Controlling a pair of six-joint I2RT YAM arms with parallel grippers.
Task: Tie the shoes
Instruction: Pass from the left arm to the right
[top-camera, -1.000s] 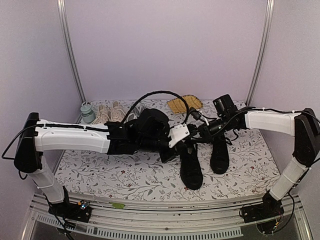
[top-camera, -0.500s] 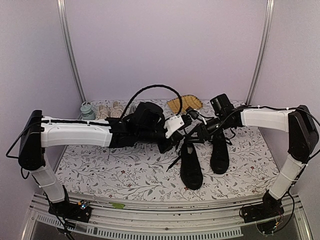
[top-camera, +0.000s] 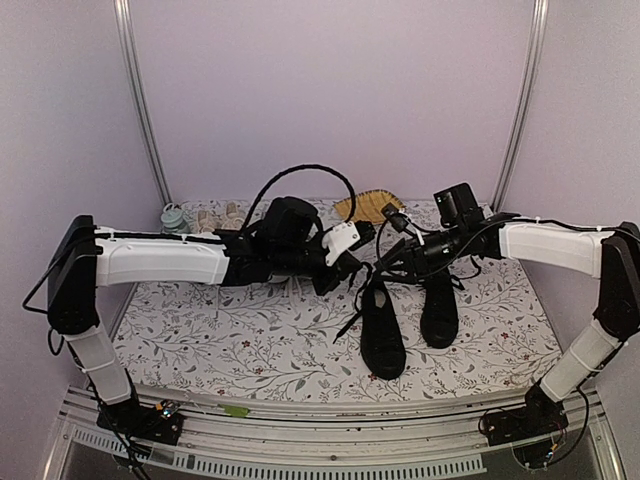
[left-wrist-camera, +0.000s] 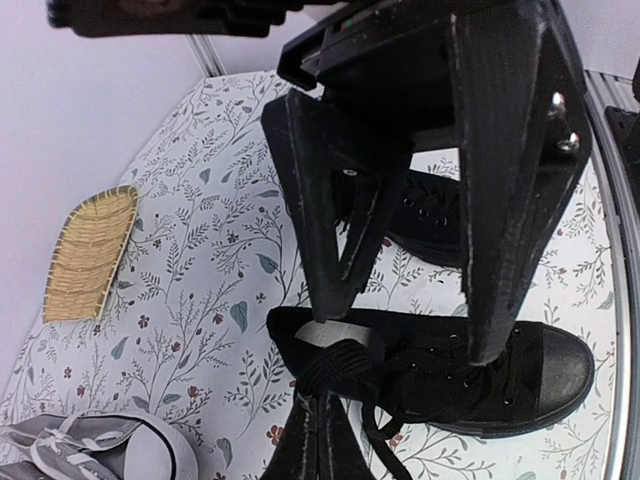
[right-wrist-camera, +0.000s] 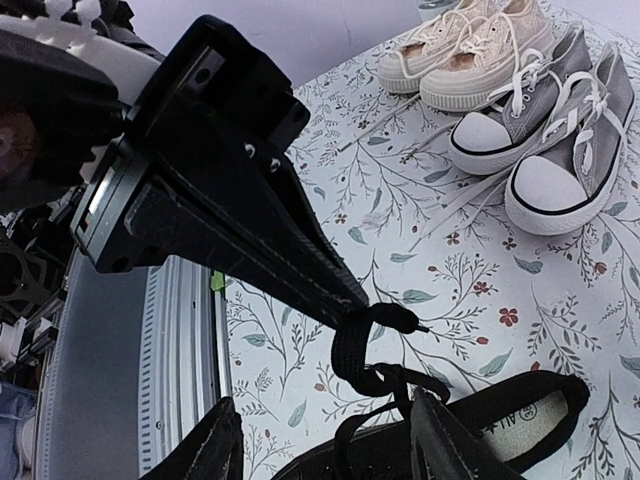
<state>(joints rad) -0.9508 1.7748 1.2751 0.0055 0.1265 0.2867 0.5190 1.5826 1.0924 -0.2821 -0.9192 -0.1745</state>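
Two black shoes (top-camera: 381, 335) (top-camera: 439, 310) lie side by side in the middle of the table, toes toward me. My left gripper (top-camera: 352, 268) hovers over the left shoe's opening, shut on a black lace (right-wrist-camera: 355, 345) that loops round its tips. The left wrist view shows those closed tips (left-wrist-camera: 318, 400) with the lace (left-wrist-camera: 345, 365) bunched over the shoe (left-wrist-camera: 450, 380). My right gripper (top-camera: 392, 262) faces it, open, its fingers (right-wrist-camera: 215, 440) apart on either side of the lace and touching nothing. A loose lace end (top-camera: 350, 320) hangs down beside the left shoe.
Grey sneakers with white toe caps (right-wrist-camera: 545, 150) and a beige pair (right-wrist-camera: 470, 55) stand at the back left. A woven basket (top-camera: 370, 205) lies at the back centre and a small teal bottle (top-camera: 175, 222) at the far left. The metal rail (right-wrist-camera: 185, 340) marks the near edge.
My right gripper has opened and let go of the lace. The left gripper, still shut on the lace, has moved toward the back.
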